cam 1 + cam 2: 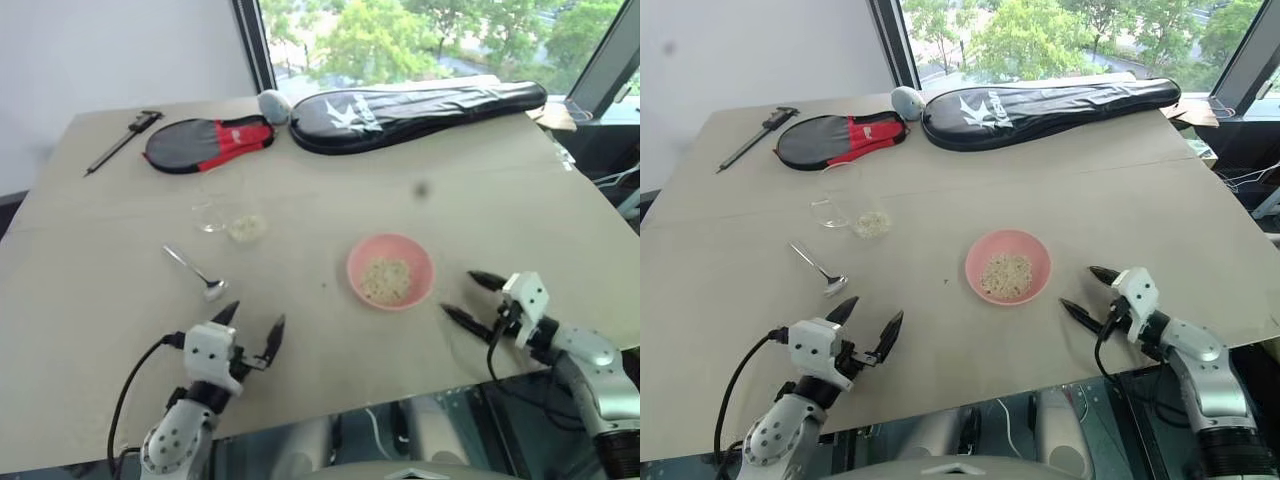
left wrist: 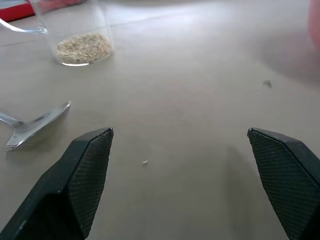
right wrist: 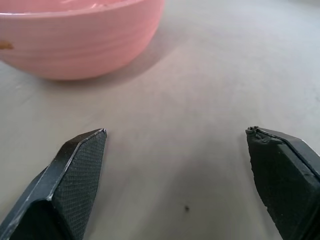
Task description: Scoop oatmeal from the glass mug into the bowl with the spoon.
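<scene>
Some oatmeal (image 1: 1006, 274) already sits in the bowl (image 1: 1035, 252), centre of the worktop (image 1: 1120, 190); a little is left in the glass mug (image 1: 852, 205), far left. Spoon (image 1: 820, 269) lies flat, near of the mug. Left end effector (image 1: 867, 326) and right end effector (image 1: 1087, 292) are wide apart, empty, touching nothing. Looks partway or finished, can't tell.

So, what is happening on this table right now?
Nothing is held at the moment. The left end effector and the right end effector are both open, above the table. The spoon lies beside the glass mug, which still has oatmeal at its bottom. The pink bowl already holds some flakes.
</scene>
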